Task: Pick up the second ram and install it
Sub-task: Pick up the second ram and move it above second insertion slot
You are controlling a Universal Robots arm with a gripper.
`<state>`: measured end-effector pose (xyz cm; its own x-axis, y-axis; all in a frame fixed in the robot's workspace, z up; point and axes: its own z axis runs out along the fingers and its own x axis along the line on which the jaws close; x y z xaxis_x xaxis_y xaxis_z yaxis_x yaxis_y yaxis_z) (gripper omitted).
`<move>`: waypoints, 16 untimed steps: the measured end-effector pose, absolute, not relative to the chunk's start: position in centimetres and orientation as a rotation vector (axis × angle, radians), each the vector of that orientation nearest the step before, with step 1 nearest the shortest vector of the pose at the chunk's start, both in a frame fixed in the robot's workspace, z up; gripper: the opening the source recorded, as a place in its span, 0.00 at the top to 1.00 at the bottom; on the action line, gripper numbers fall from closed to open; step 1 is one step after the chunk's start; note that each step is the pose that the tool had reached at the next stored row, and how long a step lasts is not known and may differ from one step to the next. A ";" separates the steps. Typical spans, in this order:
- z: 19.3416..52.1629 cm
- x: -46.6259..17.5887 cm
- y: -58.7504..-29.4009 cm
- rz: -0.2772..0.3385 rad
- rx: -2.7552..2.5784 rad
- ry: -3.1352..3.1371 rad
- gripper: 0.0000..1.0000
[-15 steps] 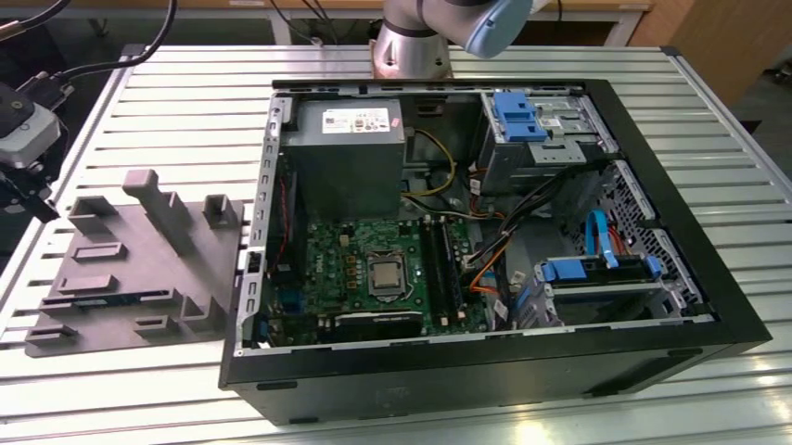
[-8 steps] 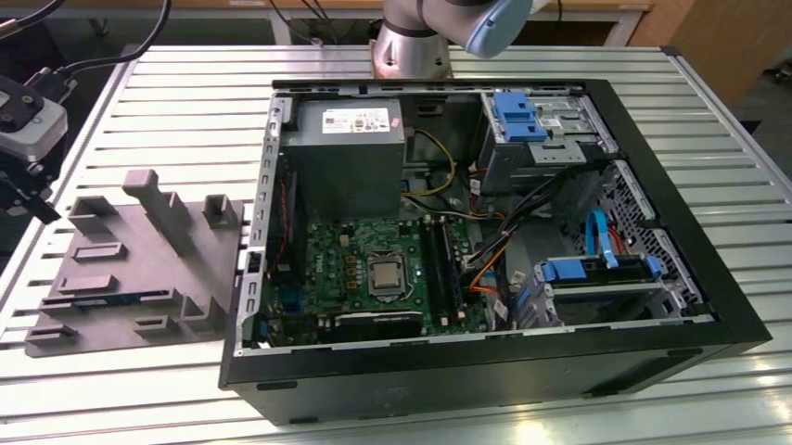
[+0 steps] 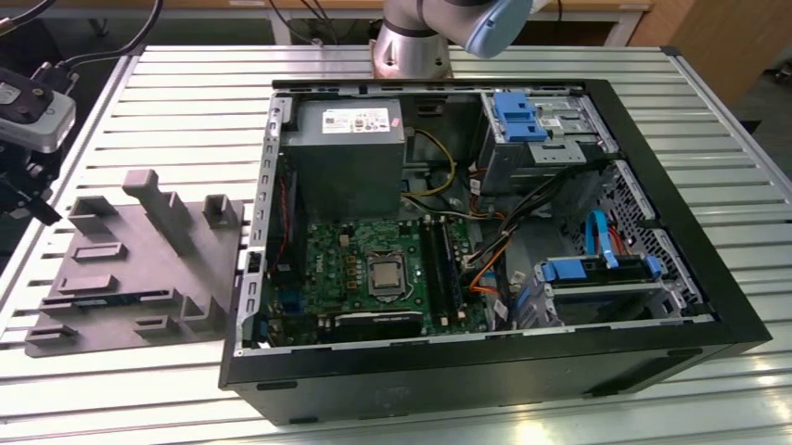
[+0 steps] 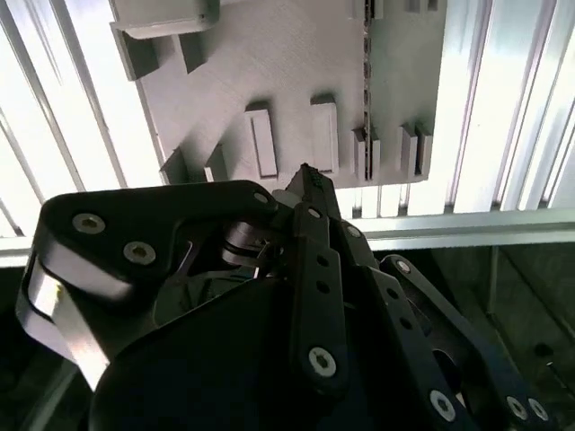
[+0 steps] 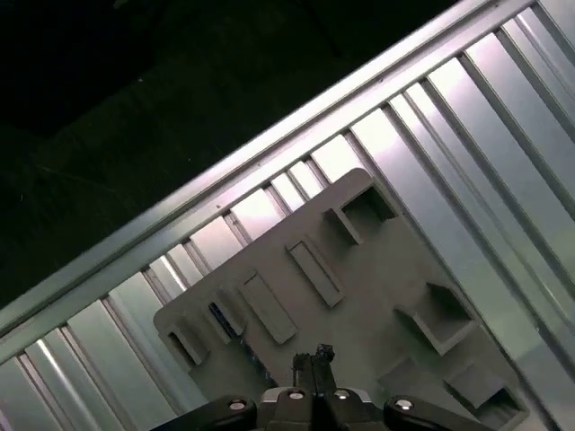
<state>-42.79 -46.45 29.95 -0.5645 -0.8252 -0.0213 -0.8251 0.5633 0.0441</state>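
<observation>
The gripper (image 5: 314, 357) hangs over a grey tray (image 5: 386, 269). Its two tips are pressed together. It holds nothing.

The ram (image 5: 225, 321) stands on its thin edge in a slot of the tray, near one side. In the first wrist view it looks like a thin strip with a bit of blue on it. The tips of the gripper are well above and away from it and do not grip it. In the second wrist view the ram (image 4: 367, 90) is a thin dark line that runs down to the edge of the tray (image 4: 296, 54). There the gripper (image 4: 305, 175) points at that same edge, a little to the side of the ram. Small grey blocks stick up from the tray on both sides of the ram.

In the exterior view the tray (image 3: 136, 269) lies flat on a table (image 3: 210, 65) made of long shiny metal slats. It is on the exterior view's left. Just beside it, on the exterior view's right, sits a big black computer case (image 3: 495, 380) lying on its side with the cover off. Inside are a grey power box (image 3: 340, 153), a green board (image 3: 359, 246), orange wires (image 3: 489, 269) and blue plastic parts (image 3: 517, 116). The foot of the arm (image 3: 415, 42) stands on the far side of the case.
</observation>
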 end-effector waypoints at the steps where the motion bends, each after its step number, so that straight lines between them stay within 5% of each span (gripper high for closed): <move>1: 29.9 -42.8 -46.4 -0.077 1.490 -2.762 0.89; 16: 29.5 -42.8 -46.5 -0.076 1.847 -2.529 0.89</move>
<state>-42.79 -46.45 29.47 -0.3044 -0.9523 -0.0213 -0.9519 0.3033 0.0442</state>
